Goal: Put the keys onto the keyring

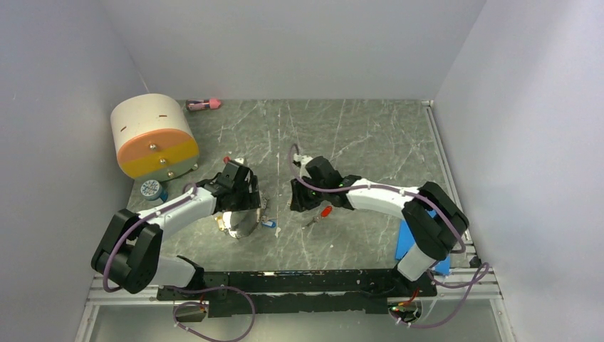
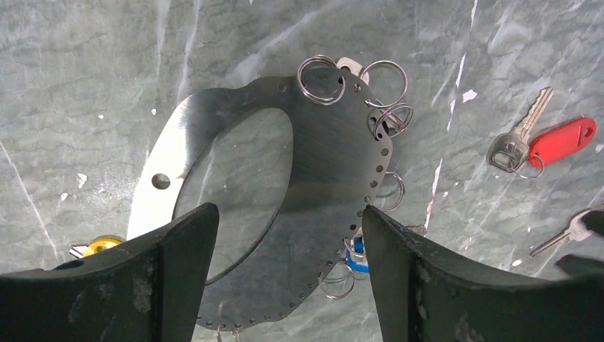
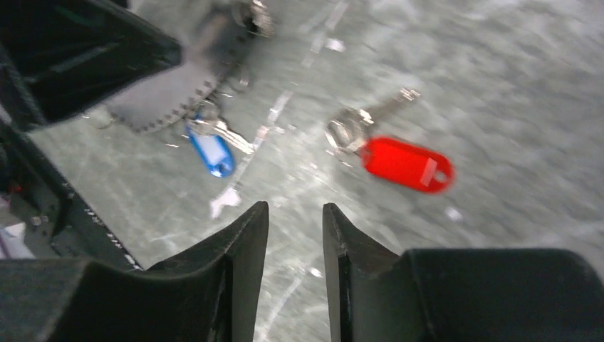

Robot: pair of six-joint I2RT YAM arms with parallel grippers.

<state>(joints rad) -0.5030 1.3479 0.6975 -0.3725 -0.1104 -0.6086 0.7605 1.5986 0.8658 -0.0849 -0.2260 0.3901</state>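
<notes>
The keyring (image 2: 335, 164) is a flat silver plate with a large oval hole, small holes along its rim and several split rings. It lies on the table under my open, empty left gripper (image 2: 288, 211). It shows in the top view (image 1: 238, 224) and, blurred, in the right wrist view (image 3: 171, 100). A key with a red tag (image 2: 559, 140) lies to its right, also in the right wrist view (image 3: 406, 164) and the top view (image 1: 325, 211). A small silver key (image 2: 570, 231) lies near it. A blue tag (image 3: 212, 153) hangs at the plate's rim. My right gripper (image 3: 295, 210) hovers near the red key, jaws narrowly apart and empty.
A cream-and-orange chest of drawers stands at the back left, with a small blue-and-white round object (image 1: 151, 189) in front of it. A pink item (image 1: 203, 105) lies at the back wall. A blue object (image 1: 409, 239) sits by the right arm's base. A yellow piece (image 2: 100, 246) shows beside the plate.
</notes>
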